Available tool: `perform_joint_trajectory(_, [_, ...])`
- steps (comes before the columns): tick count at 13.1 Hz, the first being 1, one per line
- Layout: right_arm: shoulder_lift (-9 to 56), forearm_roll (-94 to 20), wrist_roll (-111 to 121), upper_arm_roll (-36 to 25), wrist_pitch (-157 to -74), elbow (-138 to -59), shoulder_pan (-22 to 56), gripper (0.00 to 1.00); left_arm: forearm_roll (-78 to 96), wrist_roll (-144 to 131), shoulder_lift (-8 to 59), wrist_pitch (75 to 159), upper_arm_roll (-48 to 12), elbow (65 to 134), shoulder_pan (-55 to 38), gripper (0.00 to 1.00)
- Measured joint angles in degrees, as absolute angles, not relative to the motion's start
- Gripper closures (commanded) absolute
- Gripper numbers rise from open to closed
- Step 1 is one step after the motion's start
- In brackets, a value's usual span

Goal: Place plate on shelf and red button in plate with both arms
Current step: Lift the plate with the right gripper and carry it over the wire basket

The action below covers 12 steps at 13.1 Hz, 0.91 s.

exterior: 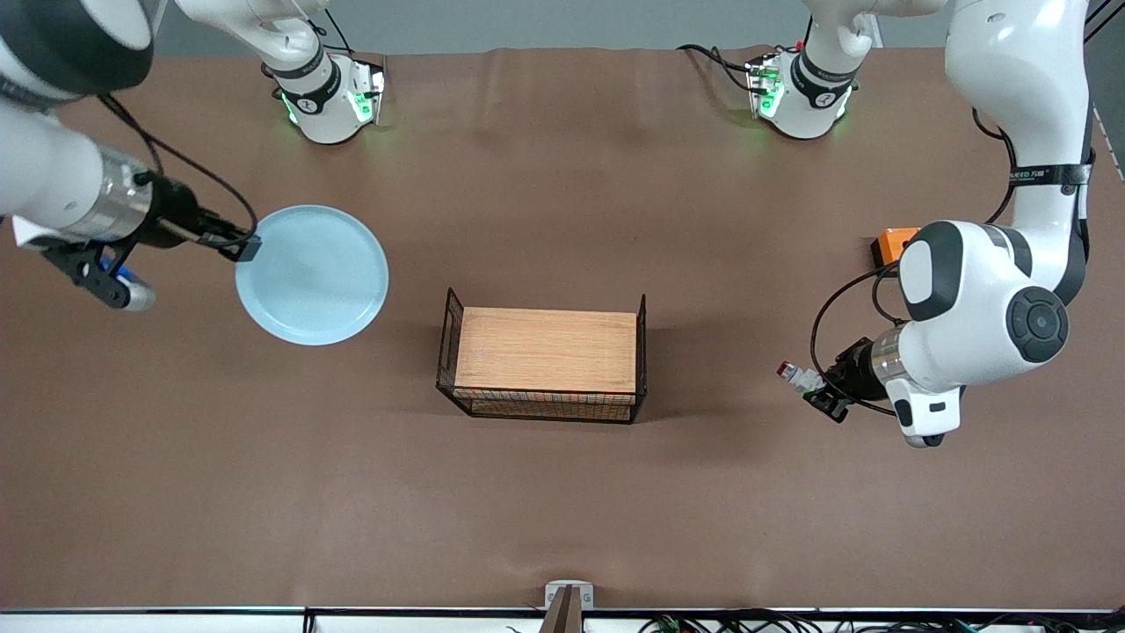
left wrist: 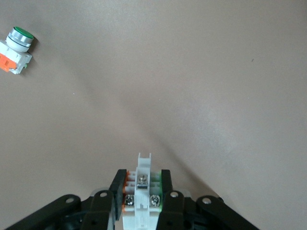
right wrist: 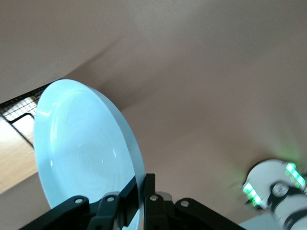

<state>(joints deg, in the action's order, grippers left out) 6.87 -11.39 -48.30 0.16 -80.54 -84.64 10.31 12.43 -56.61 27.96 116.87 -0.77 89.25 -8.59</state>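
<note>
Basket (exterior: 545,365): nearest the front camera, mid-table; black wire sides, wooden top; nothing resting on it
Left tool (exterior: 813,387): out at the left arm's end of the table, clamped tight on the red button (exterior: 795,374); front view shows the button's red cap poking out toward the basket
Left wrist view: here's the bonus; the red button's (left wrist: 140,194) white body sits squeezed between the two dark fingers (left wrist: 165,191), three metal screws showing, orange and green bits at the sides; the red cap itself is hidden from this angle
Second switch (left wrist: 17,50): only the left wrist view catches it; green cap, white body, orange block, lying on the table (left wrist: 192,86) well apart from the held button
Plate (exterior: 312,274): pale blue, toward the right arm's end of the table, farther from the front camera than the basket
Right tool (exterior: 244,249): pinching the plate's rim, fingers closed on it
Right wrist view: the plate (right wrist: 81,153) is tilted up on edge, which the front view barely hints at; a corner of the basket (right wrist: 19,115) peeks past it
Orange box (exterior: 892,246): partly hidden by the left arm, farther back
Writing: a strap label on the left arm, too small to read; no brand I can make out anywhere
</note>
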Motion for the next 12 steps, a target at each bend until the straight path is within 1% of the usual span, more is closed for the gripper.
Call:
perform_joint_trajectory(3, [4.69,-11.44,-62.75,0.19,-81.11,-84.64,15.18,1.00,12.43,-56.61,27.98,116.87,-0.76,89.24,-8.59,0.79])
perform_joint_trajectory(5, [4.50,-11.49,-73.42,0.21,-83.49,-84.66,18.44,1.00,12.43,-56.61,27.98,116.87,-0.76,89.23,-8.59,0.79])
perform_joint_trajectory(10, [4.66,-11.47,-99.70,0.23,-96.28,-85.40,29.59,1.00,12.43,-56.61,27.89,116.90,-0.67,88.54,-8.55,0.79])
perform_joint_trajectory(12, [5.05,-10.59,-107.51,0.18,-100.57,-85.73,33.23,1.00,12.47,-56.66,26.69,116.58,-0.61,87.90,-8.00,0.79])
